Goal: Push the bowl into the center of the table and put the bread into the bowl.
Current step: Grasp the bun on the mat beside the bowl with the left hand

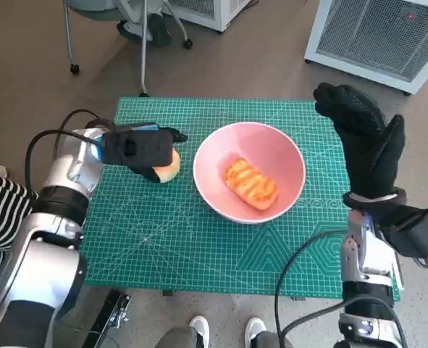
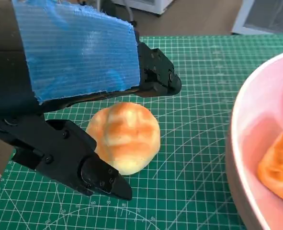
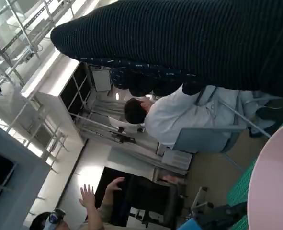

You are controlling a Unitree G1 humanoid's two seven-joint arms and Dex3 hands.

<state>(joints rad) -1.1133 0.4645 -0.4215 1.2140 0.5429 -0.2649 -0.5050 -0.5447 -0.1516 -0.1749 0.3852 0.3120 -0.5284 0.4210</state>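
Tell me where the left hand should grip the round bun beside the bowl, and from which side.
Grip the round bun across its widest middle, coming from above on the side away from the pink bowl. It is a smooth dome resting on the green mat, so its flanks give the surest hold. The left hand already straddles it, fingers on either side, apparently not yet closed.

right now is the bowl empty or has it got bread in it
Not empty: the pink bowl holds one long glazed bread. A round bun sits outside on the mat, between the left hand's fingers.

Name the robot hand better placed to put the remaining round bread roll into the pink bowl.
Left. The left robot hand already straddles the round golden bread roll beside the pink bowl; the right robot hand is raised, away from it.
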